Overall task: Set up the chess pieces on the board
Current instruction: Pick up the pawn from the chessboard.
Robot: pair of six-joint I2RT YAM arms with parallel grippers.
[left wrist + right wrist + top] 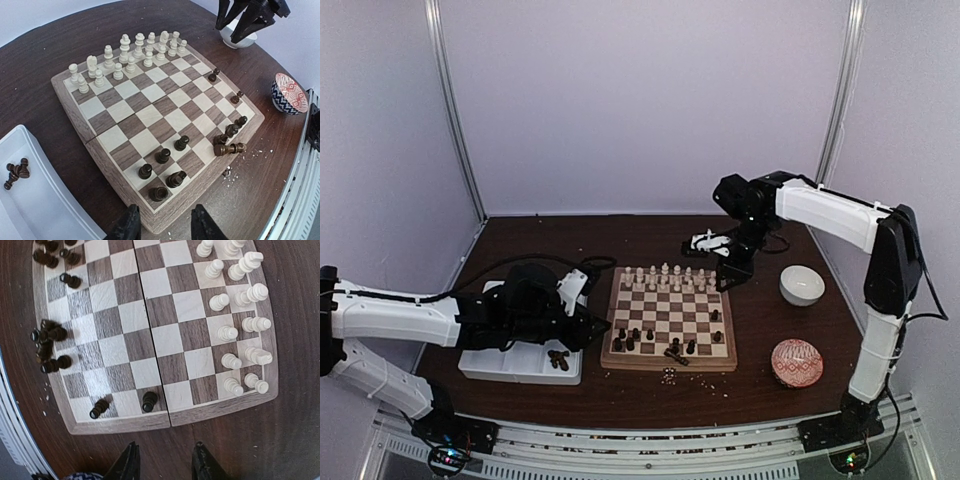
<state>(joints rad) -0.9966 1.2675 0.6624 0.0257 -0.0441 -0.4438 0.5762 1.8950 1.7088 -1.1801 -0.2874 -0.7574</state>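
Left claw (162, 222) apart, empty, at the board (150, 115) left edge. Tray (45, 200) holds a few dark pieces (16, 172). Board mid-bench, seam running left-right. White pieces (130, 55) upright on the far rows, dark ones scattered on the near half, one toppled piece (230, 148) on the near border. Right claw (162, 460) apart, empty, off the right edge.

Board (665, 316) is a small wooden checkerboard with a tan border and a fold seam across the middle, lying flat on the desk (520, 240). Cream pieces (665, 278) stand upright in two neat rows along the far edge. Dark pieces (632, 340) are unsorted: several stand loosely on the near squares, and two are apart on the right-hand file. One dark piece (229, 148) lies on its side on the near border. A small cluster of dark pieces (558, 360) lies in the white tray (490, 365) left of the board.
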